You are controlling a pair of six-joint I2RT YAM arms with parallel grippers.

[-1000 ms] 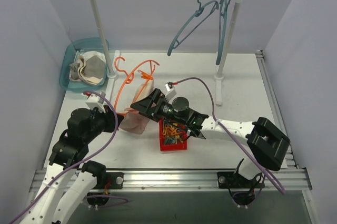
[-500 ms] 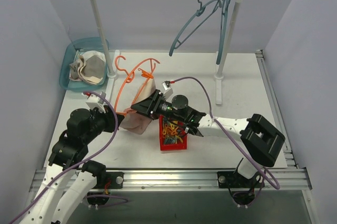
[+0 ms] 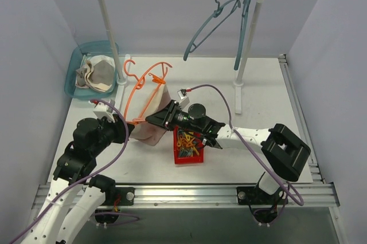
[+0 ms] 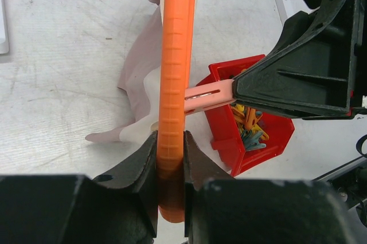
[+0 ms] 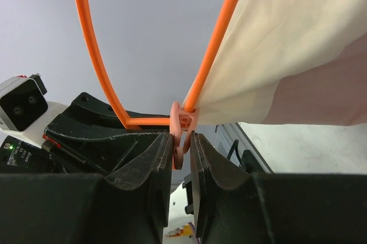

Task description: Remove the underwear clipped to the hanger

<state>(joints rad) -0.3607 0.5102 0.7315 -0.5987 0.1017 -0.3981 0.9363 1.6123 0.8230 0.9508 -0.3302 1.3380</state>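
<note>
The left hand (image 4: 170, 158) clamped the hanger (image 4: 175, 55); the right hand (image 5: 182, 144) pinched a clip (image 5: 183, 119) beside the underwear (image 5: 298, 43). A glancing squeeze could slip off, leaving it clipped.

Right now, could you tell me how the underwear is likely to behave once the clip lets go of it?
Probably floppy: the underwear drapes in soft folds from the hanger, its tail slumped on the table. Likely light: a small clip holds its corner. Once the right gripper squeezes the clip open, it should sag down.
</note>
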